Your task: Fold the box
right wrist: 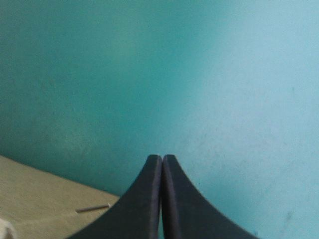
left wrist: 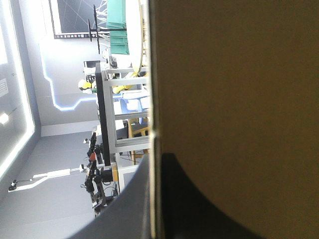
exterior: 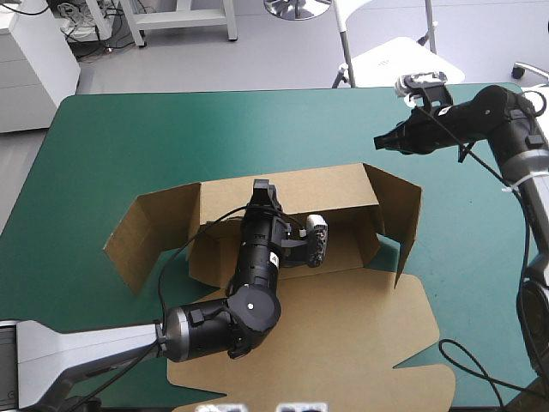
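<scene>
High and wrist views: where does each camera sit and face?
High view: above, behind, looking down on the table and box; left end effector and right end effector show.
Left wrist view: over the left end effector, shut on the box wall, facing the room.
Right wrist view: above the shut right end effector, facing the table.
Shared: all three show the box.

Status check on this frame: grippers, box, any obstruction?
Left gripper shut on the box, pinching its raised far wall. Right gripper shut, empty, over the teal-green cover beyond the box. Lid flat. No obstruction seen.
</scene>
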Robot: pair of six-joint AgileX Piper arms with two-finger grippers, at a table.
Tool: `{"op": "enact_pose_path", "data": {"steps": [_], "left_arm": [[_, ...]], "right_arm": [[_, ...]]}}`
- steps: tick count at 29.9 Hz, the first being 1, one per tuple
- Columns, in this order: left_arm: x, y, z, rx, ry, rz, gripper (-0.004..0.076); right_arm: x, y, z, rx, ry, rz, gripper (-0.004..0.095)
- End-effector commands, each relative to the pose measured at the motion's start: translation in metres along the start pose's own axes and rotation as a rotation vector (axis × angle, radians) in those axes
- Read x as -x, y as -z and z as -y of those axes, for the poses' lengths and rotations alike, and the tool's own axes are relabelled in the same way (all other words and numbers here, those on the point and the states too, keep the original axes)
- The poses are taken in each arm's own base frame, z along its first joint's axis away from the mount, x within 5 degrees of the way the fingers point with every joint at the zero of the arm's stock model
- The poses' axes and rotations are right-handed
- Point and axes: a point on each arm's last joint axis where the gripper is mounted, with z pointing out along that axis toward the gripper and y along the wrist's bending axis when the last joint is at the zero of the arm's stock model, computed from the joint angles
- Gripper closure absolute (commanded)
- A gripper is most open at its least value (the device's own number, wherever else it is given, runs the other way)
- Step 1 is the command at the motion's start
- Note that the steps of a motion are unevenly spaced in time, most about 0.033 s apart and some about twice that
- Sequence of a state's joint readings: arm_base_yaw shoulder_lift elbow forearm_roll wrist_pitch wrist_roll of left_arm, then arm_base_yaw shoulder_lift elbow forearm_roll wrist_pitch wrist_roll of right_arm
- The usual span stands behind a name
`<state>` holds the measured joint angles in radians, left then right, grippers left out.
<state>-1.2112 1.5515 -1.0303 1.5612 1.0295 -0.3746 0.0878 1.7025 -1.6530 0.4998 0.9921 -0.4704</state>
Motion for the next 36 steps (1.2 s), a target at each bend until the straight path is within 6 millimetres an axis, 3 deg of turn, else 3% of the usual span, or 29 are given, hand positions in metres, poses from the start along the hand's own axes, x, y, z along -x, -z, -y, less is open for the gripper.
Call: {"op": "enact_pose_path", "data": {"steps": [1, 17, 24, 36], "left_arm": [[-0.007, 0.009, -0.026, 0.106, 0.028, -0.017, 0.0734], [-0.005, 0.009, -0.025, 0.097, 0.028, 0.004, 0.0734], [-0.005, 0.009, -0.024, 0.093, 0.029, 0.01, 0.0734], [-0.005, 0.009, -0.024, 0.089, 0.031, 0.01, 0.0734]], "right_arm": [[0.003, 0.015, -0.007, 0.017, 0.048, -0.015, 0.0925], [-0.015, 0.039, -0.027, 0.12, 0.127, -0.137, 0.0925], [-0.044, 0.043, -0.033, 0.132, 0.147, -0.183, 0.0926], [-0.081, 0.061, -0.046, 0.071, 0.203, -0.084, 0.0927]]}}
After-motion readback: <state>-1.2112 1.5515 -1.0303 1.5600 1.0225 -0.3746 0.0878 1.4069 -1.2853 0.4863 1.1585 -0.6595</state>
